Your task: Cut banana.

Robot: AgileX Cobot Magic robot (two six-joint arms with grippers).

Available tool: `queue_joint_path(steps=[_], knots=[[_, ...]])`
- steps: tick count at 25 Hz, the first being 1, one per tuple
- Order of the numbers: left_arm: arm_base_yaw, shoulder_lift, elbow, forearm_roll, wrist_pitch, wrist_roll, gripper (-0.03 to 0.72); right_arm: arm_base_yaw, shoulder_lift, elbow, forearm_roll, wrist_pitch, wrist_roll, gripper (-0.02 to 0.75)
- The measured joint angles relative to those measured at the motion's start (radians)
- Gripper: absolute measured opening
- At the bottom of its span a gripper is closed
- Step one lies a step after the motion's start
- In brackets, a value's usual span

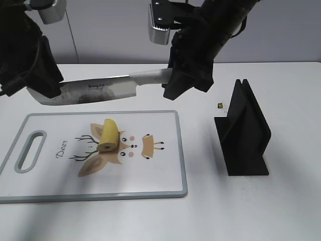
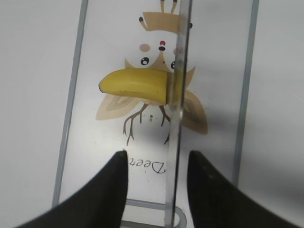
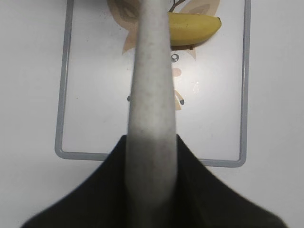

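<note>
exterior view: right hand (image 1: 173, 80) clamps the pale-handled knife (image 1: 100, 91), broad steel blade level; below-left, a smooth yellow banana piece (image 1: 108, 135) lies on the cutting board (image 1: 165, 175). left hand (image 2: 156, 183) hovers open, empty.

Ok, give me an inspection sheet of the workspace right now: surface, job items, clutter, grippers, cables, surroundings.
Surface: white table, bare around the board.
Job's things: banana piece lying on the deer-print cutting board; knife held level above it, not touching.
Clutter: black knife stand right of the board; small dark speck beside it.
Grippers: right gripper shut on the knife handle; left gripper open, fingers either side of the blade.
Cables: nothing seen.
Surroundings: plain grey wall.
</note>
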Motion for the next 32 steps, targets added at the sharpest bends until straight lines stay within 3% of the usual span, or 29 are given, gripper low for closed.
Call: queue_joint_path(steps=[6, 10, 15, 16, 23, 32], knots=[[0.000, 0.010, 0.000, 0.008, 0.000, -0.009, 0.373, 0.000, 0.000, 0.000, 0.003, -0.001, 0.000, 0.167], [0.000, 0.030, 0.000, 0.008, 0.000, -0.014, 0.298, 0.000, 0.000, 0.000, 0.005, -0.001, 0.000, 0.167], [0.000, 0.030, 0.000, 0.015, -0.019, -0.061, 0.039, 0.000, 0.000, 0.000, 0.007, -0.018, 0.009, 0.167], [-0.001, 0.030, 0.000, 0.021, -0.024, -0.072, 0.016, 0.000, 0.000, 0.000, 0.007, -0.020, 0.024, 0.167], [-0.052, 0.030, 0.008, 0.086, -0.076, -0.117, 0.002, 0.001, 0.015, -0.002, -0.049, -0.011, 0.113, 0.167], [-0.094, 0.040, 0.155, 0.110, -0.259, -0.196, 0.000, 0.002, 0.083, 0.010, -0.123, -0.014, 0.125, 0.171]])
